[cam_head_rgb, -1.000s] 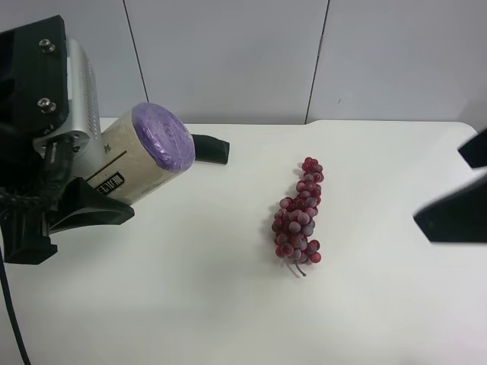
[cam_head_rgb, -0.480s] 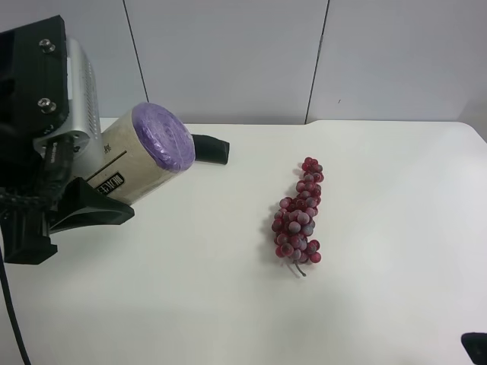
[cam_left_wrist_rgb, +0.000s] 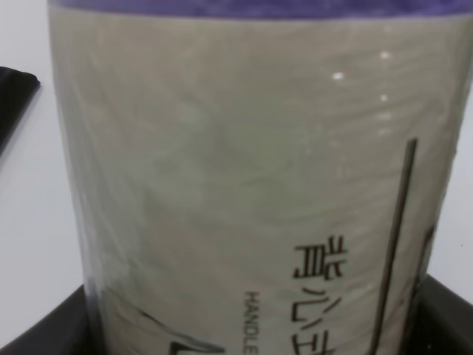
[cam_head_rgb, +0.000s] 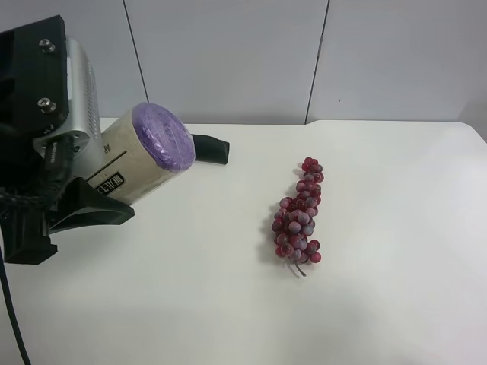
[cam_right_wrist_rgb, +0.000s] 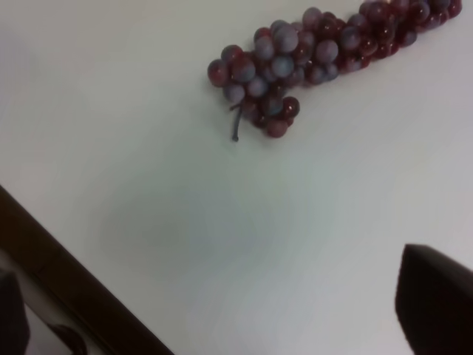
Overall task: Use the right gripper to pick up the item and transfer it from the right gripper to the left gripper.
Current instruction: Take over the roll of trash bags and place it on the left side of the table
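The item, a roll [cam_head_rgb: 144, 156] with a purple end and a cream printed label, is held above the table at the exterior high view's left. My left gripper [cam_head_rgb: 122, 176], on the arm with the silver-grey block, is shut on it. In the left wrist view the roll [cam_left_wrist_rgb: 244, 170] fills the frame, with black fingertips [cam_left_wrist_rgb: 44, 333] at its sides. My right gripper [cam_right_wrist_rgb: 222, 310] is open and empty, its fingertips [cam_right_wrist_rgb: 436, 296] wide apart over bare table near the grapes. It is out of the exterior high view.
A red-purple grape bunch [cam_head_rgb: 298, 217] lies mid-table and also shows in the right wrist view [cam_right_wrist_rgb: 318, 52]. A dark oblong [cam_head_rgb: 209, 149] lies behind the roll. The table's dark front edge [cam_right_wrist_rgb: 74, 281] crosses the right wrist view's corner.
The arm at the exterior high view's right has drawn back and left that view. The left gripper and the roll have not moved.
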